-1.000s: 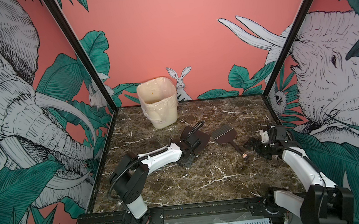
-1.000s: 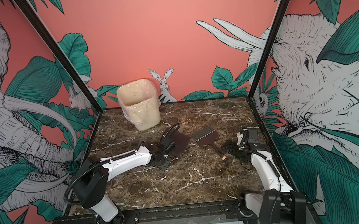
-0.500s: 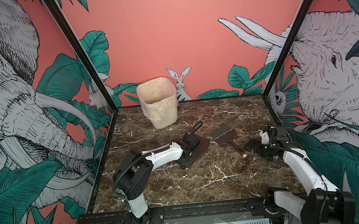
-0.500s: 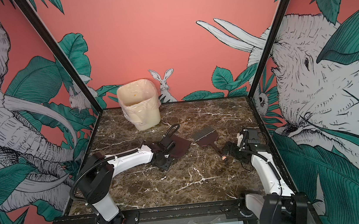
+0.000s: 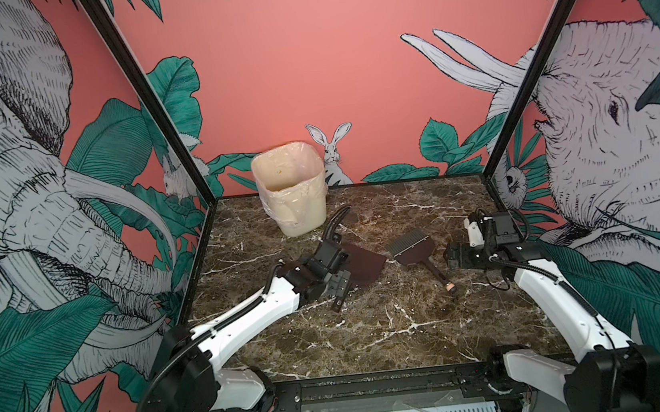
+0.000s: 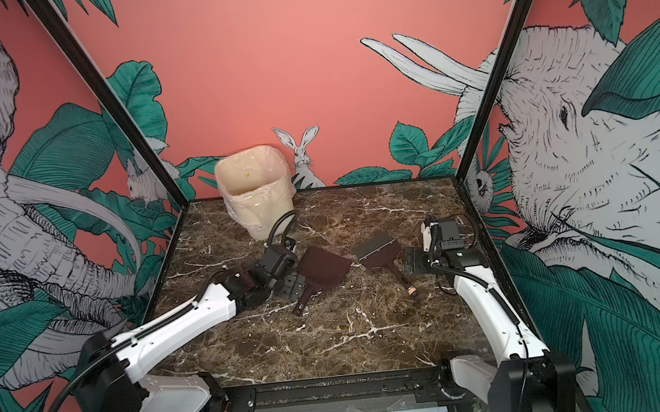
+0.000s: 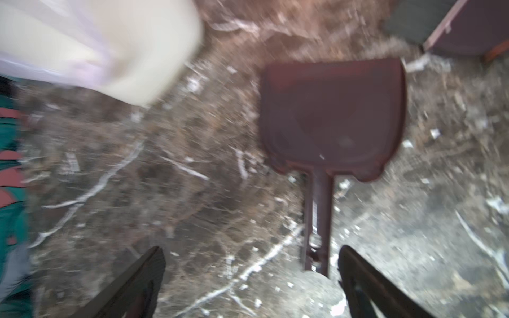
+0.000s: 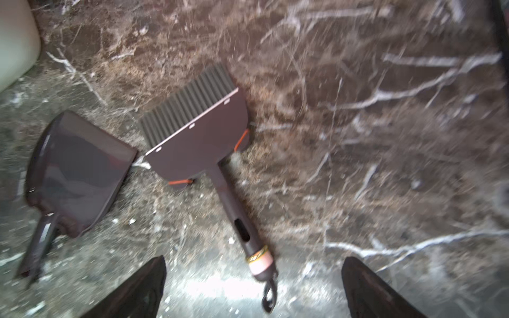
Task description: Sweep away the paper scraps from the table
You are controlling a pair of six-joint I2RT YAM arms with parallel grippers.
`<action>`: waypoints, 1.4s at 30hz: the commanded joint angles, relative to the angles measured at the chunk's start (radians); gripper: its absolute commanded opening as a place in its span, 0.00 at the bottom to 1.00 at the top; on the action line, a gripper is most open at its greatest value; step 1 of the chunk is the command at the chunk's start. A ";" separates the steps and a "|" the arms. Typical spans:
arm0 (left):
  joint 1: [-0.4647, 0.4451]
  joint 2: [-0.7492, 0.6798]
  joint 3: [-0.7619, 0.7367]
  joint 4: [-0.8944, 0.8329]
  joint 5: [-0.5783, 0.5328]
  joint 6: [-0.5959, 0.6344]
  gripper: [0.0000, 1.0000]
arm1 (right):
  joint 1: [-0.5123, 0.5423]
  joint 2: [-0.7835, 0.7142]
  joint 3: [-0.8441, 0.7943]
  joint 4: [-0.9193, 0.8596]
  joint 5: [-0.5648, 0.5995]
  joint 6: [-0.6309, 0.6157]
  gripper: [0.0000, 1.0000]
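Obs: no red/blue/white paper scraps visible anywhere on the table (image 5: 375,336), in both top views or either wrist view. Tiny pale flecks near the dustpan (image 7: 333,115) in L wrist view are blurred; can't tell them from marble veining. Bin (image 5: 291,194) stands upper centre in both top views, at the table's back edge. Small orange speck on its inner wall; contents otherwise hidden.

L gripper (image 7: 251,249): jaws wide apart, holding nothing. Dustpan lies flat, handle axis running down-frame, its end between the fingers (image 7: 143,275), nearer the right-hand one. No contact visible.

R gripper (image 8: 254,259): jaws wide, empty. Brush (image 8: 198,143) lies flat, handle running toward lower right of frame, tip between the fingers, apart from both.

Key relation: nothing sweepable lies ahead of either gripper. Each handle points back at its own arm: pan w/ L, brush w/ R.

Judgement: sweep looks done, scraps prob. in bin (unconfirmed). Any re-grasp would run straight along the handle axis.
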 commanded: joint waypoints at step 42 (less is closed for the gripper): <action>0.625 0.203 -0.675 1.580 0.053 0.360 1.00 | 0.026 0.361 -0.493 1.469 0.205 -0.293 1.00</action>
